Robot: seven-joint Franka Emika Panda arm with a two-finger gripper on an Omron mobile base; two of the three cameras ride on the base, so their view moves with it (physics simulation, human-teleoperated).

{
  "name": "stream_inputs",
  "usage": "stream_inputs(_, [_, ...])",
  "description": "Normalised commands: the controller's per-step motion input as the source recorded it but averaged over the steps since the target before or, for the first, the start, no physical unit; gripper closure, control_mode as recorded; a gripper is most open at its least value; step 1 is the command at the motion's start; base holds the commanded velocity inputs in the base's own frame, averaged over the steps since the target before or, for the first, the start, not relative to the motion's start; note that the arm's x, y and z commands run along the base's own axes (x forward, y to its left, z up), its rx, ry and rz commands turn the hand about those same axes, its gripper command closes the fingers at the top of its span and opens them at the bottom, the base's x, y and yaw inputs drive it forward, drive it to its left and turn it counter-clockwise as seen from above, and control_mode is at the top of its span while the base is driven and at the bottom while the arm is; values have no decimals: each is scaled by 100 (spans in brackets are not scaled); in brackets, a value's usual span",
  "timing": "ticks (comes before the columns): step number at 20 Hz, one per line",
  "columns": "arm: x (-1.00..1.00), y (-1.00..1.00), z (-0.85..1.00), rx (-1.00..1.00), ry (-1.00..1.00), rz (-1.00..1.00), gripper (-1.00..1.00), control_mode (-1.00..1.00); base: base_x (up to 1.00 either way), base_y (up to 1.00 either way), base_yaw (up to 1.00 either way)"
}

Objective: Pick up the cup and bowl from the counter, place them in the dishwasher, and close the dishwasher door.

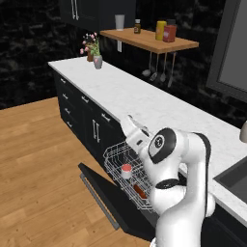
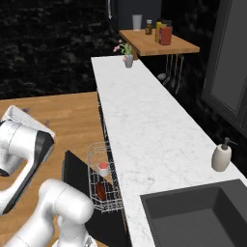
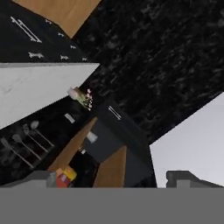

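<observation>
- The dishwasher door (image 1: pixel 103 190) lay dropped open, flat and low, its long grey bar handle (image 1: pixel 99 201) along the outer edge.
- The white wire rack (image 1: pixel 126 170) stood drawn out over the open door, below the edge of the counter (image 1: pixel 144 103).
- The cup (image 1: pixel 126 171) sat upright in the rack, pale outside with a red inside; the right base view showed it (image 2: pixel 103 169) in the same basket.
- The bowl (image 1: pixel 139 191) lay in the rack just beside the cup, nearer the robot, and appeared tilted on edge; seen also from the right (image 2: pixel 100 191).
- The gripper (image 3: pixel 113 177) was empty, its two dark fingertips (image 3: pixel 179 177) set wide apart and touching nothing; it pointed toward the far wall.
- In the hand view the wooden shelf (image 3: pixel 74 146) and the flower vase (image 3: pixel 81 96) appeared rolled sideways.
- On the counter stood the flower vase (image 1: pixel 97 61) at the far end and a soap dispenser (image 2: pixel 222 156) just beside the sink (image 2: pixel 193 217).
</observation>
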Motion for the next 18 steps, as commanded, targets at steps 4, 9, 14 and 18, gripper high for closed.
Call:
stream_inputs(4, [2,71,-15,100,-24,25,-100,-100,0,0,0])
stream_inputs(9, [5,61,-17,100,-25,29,-100,-100,0,0,0])
stream_inputs(14, [7,51,-9,100,-13,34,-100,-100,0,0,0])
stream_inputs(18, [8,40,-7,100,-1,38,-100,-100,0,0,0])
